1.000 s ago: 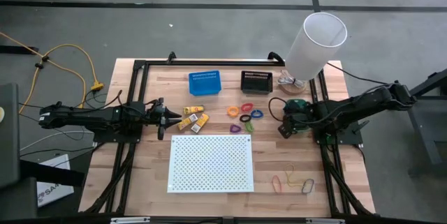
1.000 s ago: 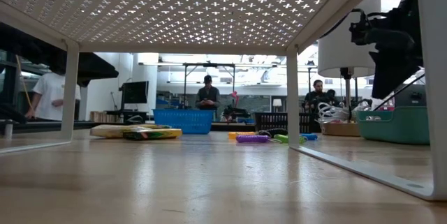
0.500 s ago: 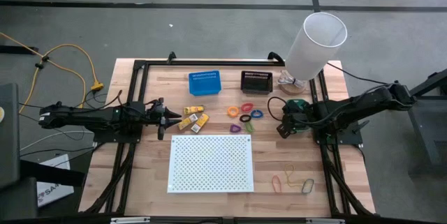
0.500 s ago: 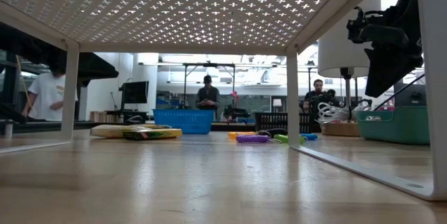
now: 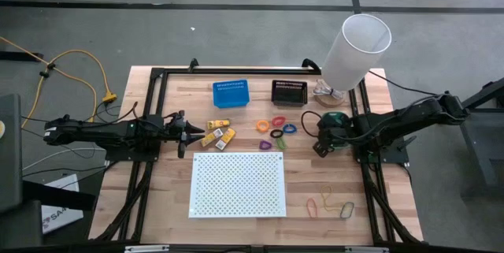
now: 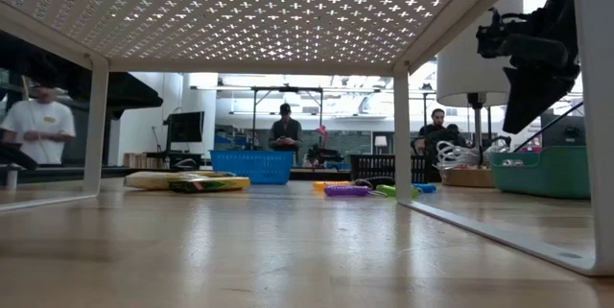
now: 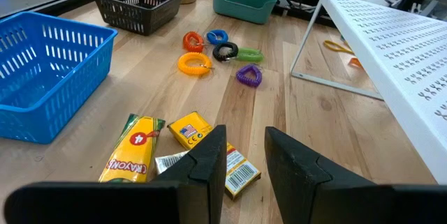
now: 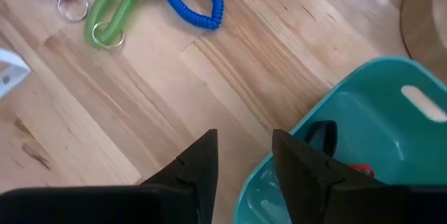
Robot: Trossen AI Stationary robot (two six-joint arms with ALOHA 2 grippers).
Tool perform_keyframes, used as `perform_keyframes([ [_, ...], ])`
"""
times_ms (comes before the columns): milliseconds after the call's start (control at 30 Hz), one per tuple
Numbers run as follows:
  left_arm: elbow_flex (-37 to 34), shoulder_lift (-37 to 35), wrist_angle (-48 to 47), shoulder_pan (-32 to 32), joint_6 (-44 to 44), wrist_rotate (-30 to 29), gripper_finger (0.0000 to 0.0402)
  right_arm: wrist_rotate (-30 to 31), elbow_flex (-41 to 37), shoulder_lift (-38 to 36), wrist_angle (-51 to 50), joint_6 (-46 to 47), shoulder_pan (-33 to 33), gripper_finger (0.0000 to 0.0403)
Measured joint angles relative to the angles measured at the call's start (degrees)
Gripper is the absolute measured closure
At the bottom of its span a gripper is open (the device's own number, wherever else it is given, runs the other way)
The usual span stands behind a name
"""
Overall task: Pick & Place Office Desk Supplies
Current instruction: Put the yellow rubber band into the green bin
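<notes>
The yellow-orange packets (image 5: 219,133) lie flat on the wood left of centre; the left wrist view shows them (image 7: 183,140) just beyond my open, empty left gripper (image 7: 244,161), which is level at the table's left (image 5: 187,133). Coiled loops (image 5: 276,127) lie flat at mid-table: orange (image 7: 194,63), black (image 7: 225,51), purple (image 7: 249,75), green (image 8: 108,18), blue (image 8: 194,1). Rubber bands (image 5: 331,203) lie near the front right. My right gripper (image 5: 321,146) hangs open and empty, pointing steeply down over the teal bin's (image 8: 349,133) edge nearest the loops (image 8: 244,154).
A blue bin (image 5: 231,94) and a black bin (image 5: 288,91) stand at the back. The white perforated board (image 5: 237,184) stands on legs at centre front. A white lamp (image 5: 356,48) rises at the back right. The teal bin (image 5: 335,117) holds small dark and red items (image 8: 321,137).
My right gripper has rolled a little about its wrist while staying where it was above the teal bin's edge. No supplies have moved.
</notes>
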Motion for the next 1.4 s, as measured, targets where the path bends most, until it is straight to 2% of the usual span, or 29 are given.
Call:
perform_keyframes([
  [167, 0.0, 0.0, 0.01, 0.01, 0.0, 0.0, 0.0306, -0.38, 0.0, 0.0, 0.0, -4.84, 0.02, 0.0279],
  [800, 0.0, -0.02, 0.02, 0.01, -0.01, 0.01, 0.0307, 1.39, 0.0, -0.02, 0.21, -6.92, -0.02, 0.0279],
  [1067, 0.0, 0.01, 0.02, -0.01, -0.01, 0.01, 0.0306, -0.19, 0.82, -1.2, 3.08, -9.67, 0.0, 0.0279],
  [1233, 0.0, 0.01, 0.02, 0.0, -0.01, 0.01, 0.0307, -4.98, 0.92, -2.92, 8.3, -17.11, 0.0, 0.0279],
  [1400, 0.0, 0.0, 0.0, 0.01, -0.01, 0.01, 0.0306, -13.03, 0.96, -3.42, 11.63, -27.45, 0.08, 0.0279],
])
